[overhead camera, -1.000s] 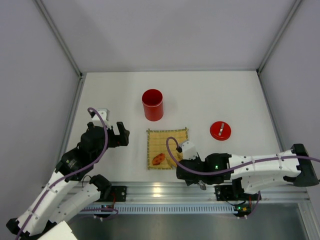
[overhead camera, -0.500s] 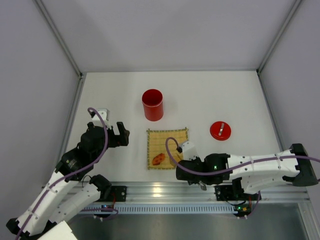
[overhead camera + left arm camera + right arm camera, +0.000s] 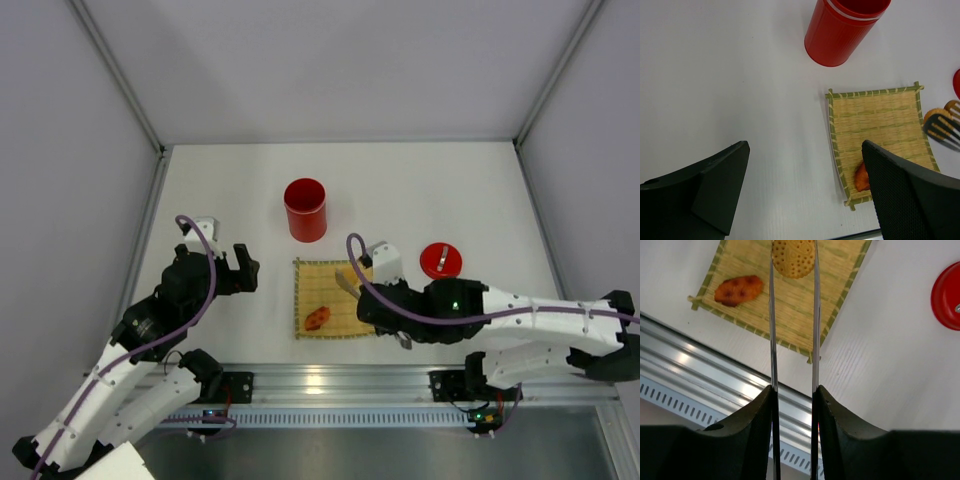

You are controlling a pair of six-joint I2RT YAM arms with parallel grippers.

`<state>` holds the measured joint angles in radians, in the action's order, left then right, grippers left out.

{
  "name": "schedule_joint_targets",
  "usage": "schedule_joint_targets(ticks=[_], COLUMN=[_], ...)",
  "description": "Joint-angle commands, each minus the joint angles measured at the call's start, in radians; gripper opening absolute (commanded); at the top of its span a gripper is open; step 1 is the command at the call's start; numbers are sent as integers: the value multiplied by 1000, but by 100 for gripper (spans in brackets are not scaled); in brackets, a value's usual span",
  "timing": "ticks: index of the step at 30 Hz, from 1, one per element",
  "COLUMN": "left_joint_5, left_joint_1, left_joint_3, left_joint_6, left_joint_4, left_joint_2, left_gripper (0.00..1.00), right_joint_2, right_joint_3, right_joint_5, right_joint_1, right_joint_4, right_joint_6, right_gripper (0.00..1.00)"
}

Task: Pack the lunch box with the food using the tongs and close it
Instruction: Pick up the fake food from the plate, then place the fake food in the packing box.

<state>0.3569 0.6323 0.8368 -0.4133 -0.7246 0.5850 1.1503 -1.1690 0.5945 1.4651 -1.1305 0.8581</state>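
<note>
One yellow-orange round [image 3: 793, 257] is pinched between the tips of the tongs [image 3: 815, 330]. The coming carry turns on where the lunch box [image 3: 305, 208] stands from the right gripper [image 3: 793, 400]: ahead of it and off to its left, past the far edge of the bamboo mat [image 3: 318, 285], upright with its mouth open. The tongs' long axis runs straight out from the gripper, so the tips reach well ahead of the fingers and point roughly toward the box, though well apart from it. The right gripper is closed part-way, its two fingers pressing the tongs' slim arms from outside (the arms near parallel, squeezed onto the round). The round looks lifted, but I cannot say for sure that it is clear of the mat's corner. A red-orange slice [image 3: 738, 290] lies on the mat left of the tongs' arms, and the lid [image 3: 947, 295] lies on the bench [image 3: 450, 190] ahead-right of that gripper. The left gripper [image 3: 805, 175] stands spread wide with nothing between its fingers, with the box ahead of it and the mat ahead-right; the right arm, which has the tool, is the one placed for the move
</note>
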Motion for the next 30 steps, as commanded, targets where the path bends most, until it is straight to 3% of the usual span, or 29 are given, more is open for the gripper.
schedule_joint_targets(ticks=[1, 9, 14, 21, 30], left_joint_5=[5, 8, 11, 14, 17], left_joint_1=[4, 4, 4, 6, 9], left_joint_3=[-8, -8, -8, -8, -8], left_joint_6=[-2, -4, -4, -5, -5], left_joint_4=[31, 31, 30, 30, 28], left_joint_2=[3, 6, 9, 1, -2], left_gripper=[99, 99, 99, 99, 99], right_joint_2=[-8, 172, 290, 479, 598], right_joint_3=[-127, -392, -520, -699, -739], right_joint_5=[56, -30, -102, -199, -231], right_joint_1=[-109, -368, -474, -522, -546], right_joint_4=[50, 221, 291, 314, 322], right_joint_6=[-171, -430, -490, -528, -541], right_gripper=[34, 35, 35, 36, 37])
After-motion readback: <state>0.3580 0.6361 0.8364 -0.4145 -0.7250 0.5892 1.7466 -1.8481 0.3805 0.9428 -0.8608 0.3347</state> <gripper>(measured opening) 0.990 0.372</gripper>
